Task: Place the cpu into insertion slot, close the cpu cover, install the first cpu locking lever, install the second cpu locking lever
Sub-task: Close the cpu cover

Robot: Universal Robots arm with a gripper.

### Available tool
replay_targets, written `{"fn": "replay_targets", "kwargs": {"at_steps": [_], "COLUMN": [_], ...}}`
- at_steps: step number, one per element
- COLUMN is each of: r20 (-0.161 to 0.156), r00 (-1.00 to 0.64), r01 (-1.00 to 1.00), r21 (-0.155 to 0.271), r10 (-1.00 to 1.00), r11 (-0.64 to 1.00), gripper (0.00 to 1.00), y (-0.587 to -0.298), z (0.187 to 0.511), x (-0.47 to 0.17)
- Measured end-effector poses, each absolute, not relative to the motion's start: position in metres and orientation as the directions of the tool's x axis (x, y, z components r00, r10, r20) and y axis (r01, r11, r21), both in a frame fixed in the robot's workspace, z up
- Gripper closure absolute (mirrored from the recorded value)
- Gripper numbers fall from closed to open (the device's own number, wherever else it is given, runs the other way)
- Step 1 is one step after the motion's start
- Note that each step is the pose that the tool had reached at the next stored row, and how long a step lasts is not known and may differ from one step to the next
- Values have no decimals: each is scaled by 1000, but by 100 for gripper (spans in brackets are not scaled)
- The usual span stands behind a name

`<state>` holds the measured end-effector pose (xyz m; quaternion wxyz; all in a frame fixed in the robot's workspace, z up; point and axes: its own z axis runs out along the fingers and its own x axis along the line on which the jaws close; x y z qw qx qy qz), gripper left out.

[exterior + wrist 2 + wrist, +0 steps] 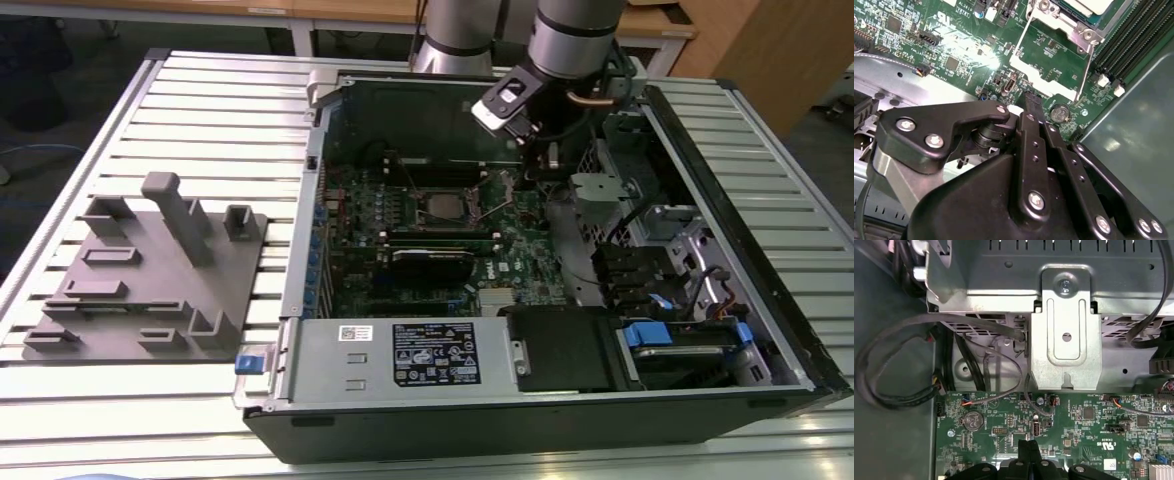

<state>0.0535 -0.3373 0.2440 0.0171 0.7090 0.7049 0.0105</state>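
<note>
Two hazards stand out. At the exterior view's left, the grey moulded fixture [147, 280] sits on the ribbed metal worktop [200, 100], well apart from the work. Inside the black steel case [534, 425], the cpu [446, 207], a flat square with a dull metal top, appears seated in the slot [1074, 25], whose silvery rim is set in the green board [521, 250]. The cover [1036, 74], a thin bright frame with a wide window, lies swung open beside it. The end effector [1031, 100], made of hard black links with its fingers drawn together on nothing, hovers just past the cover and close above the board. I judge a low pass could scrape small components or snag the loose cables [894, 395]. A glancing push could slip off the slick, thin frame.
</note>
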Motion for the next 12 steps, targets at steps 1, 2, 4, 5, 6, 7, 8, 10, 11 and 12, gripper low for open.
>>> {"fn": "replay_targets", "kwargs": {"at_steps": [1,2,4,5,6,7,8,10,11,12], "r20": [-11,-12,-12,-12,-12,-12,-12,-12,-12,-12], "r00": [6,6,6,6,6,6,6,6,6,6], "r01": [999,999,999,999,999,999,999,999,999,999], "r21": [39,39,39,39,39,39,39,39,39,39], "r10": [1000,1000,1000,1000,1000,1000,1000,1000,1000,1000], "r11": [-6,-6,-6,-6,-6,-6,-6,-6,-6,-6], "gripper": [90,90,90,90,90,90,90,90,90,90], "y": [-337,-337,-337,-337,-337,-337,-337,-337,-337,-337], "z": [243,243,243,243,243,243,243,242,242,242], "x": [54,53,53,53,53,53,53,51,49,48]}}
